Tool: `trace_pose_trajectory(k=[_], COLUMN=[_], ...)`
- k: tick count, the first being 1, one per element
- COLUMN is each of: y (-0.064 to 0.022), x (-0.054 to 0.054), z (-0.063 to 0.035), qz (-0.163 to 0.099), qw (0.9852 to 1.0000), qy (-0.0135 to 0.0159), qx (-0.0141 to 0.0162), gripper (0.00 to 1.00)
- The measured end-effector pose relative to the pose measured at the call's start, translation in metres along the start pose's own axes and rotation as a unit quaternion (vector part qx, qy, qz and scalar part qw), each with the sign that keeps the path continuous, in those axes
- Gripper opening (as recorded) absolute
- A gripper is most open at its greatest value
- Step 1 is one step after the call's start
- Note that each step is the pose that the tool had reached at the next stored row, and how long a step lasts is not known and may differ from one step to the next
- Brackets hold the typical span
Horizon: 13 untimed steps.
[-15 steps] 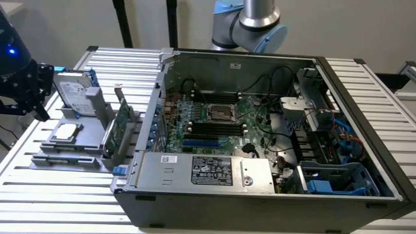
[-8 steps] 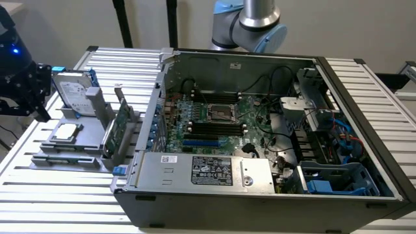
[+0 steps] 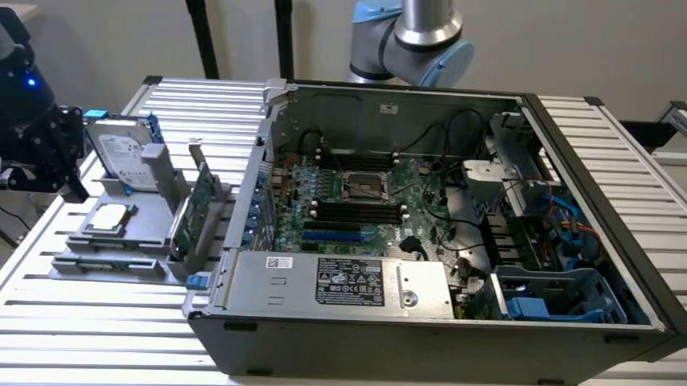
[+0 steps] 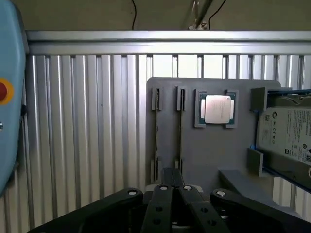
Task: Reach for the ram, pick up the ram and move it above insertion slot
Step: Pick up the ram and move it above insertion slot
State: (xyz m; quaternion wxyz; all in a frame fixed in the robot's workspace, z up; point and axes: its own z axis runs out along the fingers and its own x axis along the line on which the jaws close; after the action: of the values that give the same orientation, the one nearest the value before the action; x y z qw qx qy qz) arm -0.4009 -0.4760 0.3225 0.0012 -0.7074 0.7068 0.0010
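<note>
The gripper (image 4: 173,176) is seen with its two black fingers pressed together and nothing caught between them, at the near end of a grey holder (image 4: 214,155) that is set on the slatted worktop (image 4: 87,126). The ram (image 4: 181,127) is found just beyond the fingertips, stood on edge in a narrow slot of the holder. A second thin strip (image 4: 156,127) is kept in the slot beside it, apart from the first. Farther along the holder a processor (image 4: 216,109) is seated in its recess, and a hard drive (image 4: 286,138) is propped at the holder's outer edge. Bare slats are left open between the holder and the worktop's railed far edge. In the exterior view the holder is placed by the worktop's edge on that view's left, just beside the open computer case (image 3: 429,330). The case's motherboard (image 3: 306,217) and its black slots (image 3: 359,211) are left uncovered from above and walled in on every side.
</note>
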Motion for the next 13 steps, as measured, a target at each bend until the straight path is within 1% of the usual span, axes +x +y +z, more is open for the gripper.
trace_pose_trajectory(k=[4, 6, 7, 8, 9, 10, 13], y=[0.0001, 0.0000, 0.0001, 0.0001, 0.0001, 0.0001, 0.0001], x=[0.0000, 0.0000, 0.0001, 0.0001, 0.0003, 0.0006, 0.0024], z=[0.0001, 0.0001, 0.0000, 0.0001, 0.0004, 0.0012, 0.0063], qz=[-0.001, -0.001, -0.001, -0.001, -0.001, 0.000, 0.001], qw=[1.0000, 1.0000, 1.0000, 1.0000, 1.0000, 1.0000, 1.0000], qy=[0.0000, 0.0000, 0.0000, 0.0000, -0.0001, -0.0001, 0.0000], qx=[0.0001, 0.0001, 0.0001, 0.0001, 0.0001, 0.0002, 0.0001], gripper=[0.12, 0.24, 0.24, 0.30, 0.30, 0.36, 0.36])
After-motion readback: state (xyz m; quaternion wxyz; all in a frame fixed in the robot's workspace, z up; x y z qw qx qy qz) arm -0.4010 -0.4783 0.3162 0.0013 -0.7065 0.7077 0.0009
